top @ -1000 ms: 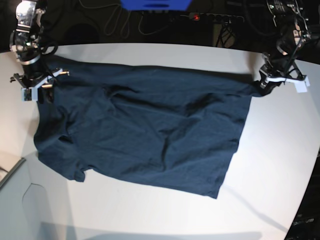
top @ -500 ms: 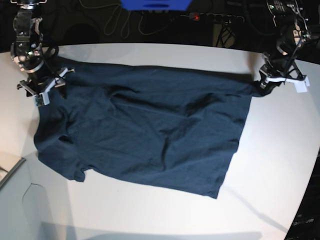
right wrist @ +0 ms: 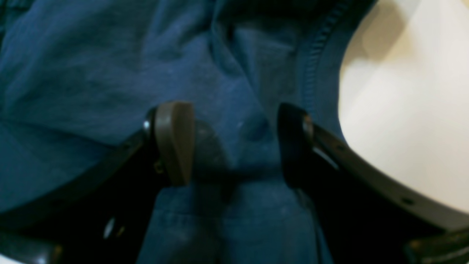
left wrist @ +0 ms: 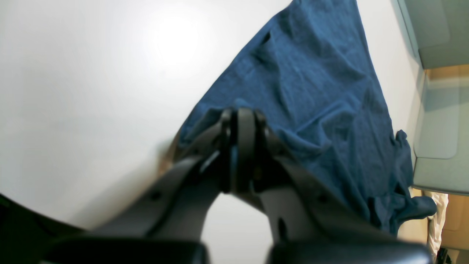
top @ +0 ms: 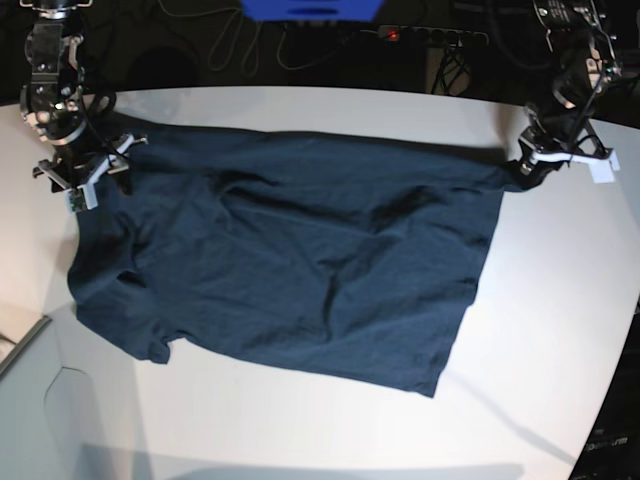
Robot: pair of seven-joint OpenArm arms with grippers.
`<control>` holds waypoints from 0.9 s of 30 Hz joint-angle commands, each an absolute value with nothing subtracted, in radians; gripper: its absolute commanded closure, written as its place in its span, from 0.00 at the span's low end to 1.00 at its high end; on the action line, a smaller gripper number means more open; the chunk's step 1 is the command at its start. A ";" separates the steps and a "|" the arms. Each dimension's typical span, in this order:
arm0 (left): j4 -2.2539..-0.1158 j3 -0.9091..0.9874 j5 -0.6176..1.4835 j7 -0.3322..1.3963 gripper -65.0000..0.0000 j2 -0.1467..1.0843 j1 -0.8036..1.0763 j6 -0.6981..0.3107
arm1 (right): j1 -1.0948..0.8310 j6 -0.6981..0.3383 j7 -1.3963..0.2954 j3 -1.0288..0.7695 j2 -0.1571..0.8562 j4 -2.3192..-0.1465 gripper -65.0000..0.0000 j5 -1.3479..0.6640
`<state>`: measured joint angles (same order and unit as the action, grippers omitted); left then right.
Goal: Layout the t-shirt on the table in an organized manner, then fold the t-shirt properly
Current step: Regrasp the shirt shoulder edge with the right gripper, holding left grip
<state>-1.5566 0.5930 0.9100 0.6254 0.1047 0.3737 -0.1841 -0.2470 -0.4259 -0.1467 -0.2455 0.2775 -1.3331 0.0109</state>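
T-shirt [top: 290, 250] spread on tabletop [top: 560, 300].
Left pincer [left wrist: 240, 121] clenched on its corner; right pincer [right wrist: 234, 143] spread wide above fabric.

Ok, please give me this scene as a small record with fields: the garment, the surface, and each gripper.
garment: dark navy-blue cotton t-shirt, spread out but wrinkled
surface: smooth white table, under the shirt
left gripper: shut on the shirt's corner, at the base view's right
right gripper: open, fingers on either side of the cloth, near the shirt's ribbed edge
folding: not yet begun
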 commanded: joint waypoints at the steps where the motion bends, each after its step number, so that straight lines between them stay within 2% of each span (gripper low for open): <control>1: -1.570 0.596 0.924 0.613 1.00 0.116 0.375 -0.193 | -0.237 -0.433 -0.125 -0.249 0.294 -1.348 0.44 0.002; 6: -1.570 0.596 0.924 0.613 1.00 0.116 0.375 -0.193 | -0.239 -0.433 -0.125 -0.248 0.305 -1.348 0.47 0.002; 12: -1.570 0.596 0.924 0.613 1.00 0.116 0.377 -0.193 | -0.239 -0.433 -0.170 -0.243 0.305 -1.346 0.75 0.002; 18: -1.570 0.596 0.924 0.613 1.00 0.116 0.377 -0.193 | -0.239 -0.433 -0.179 -0.243 0.305 -1.346 0.91 0.002; 20: -1.570 0.596 0.924 0.613 1.00 0.116 0.377 -0.193 | -0.242 -0.433 -0.179 -0.243 0.306 -1.346 1.00 0.002; 27: -1.570 0.596 0.924 0.613 1.00 0.116 0.377 -0.193 | -0.268 -0.433 -0.173 -0.248 0.308 -1.360 1.00 0.002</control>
<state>-1.5566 0.5930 0.9100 0.6254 0.1047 0.3740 -0.1841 -0.2646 -0.4259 -0.1947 -0.2394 0.2897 -1.3418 0.0101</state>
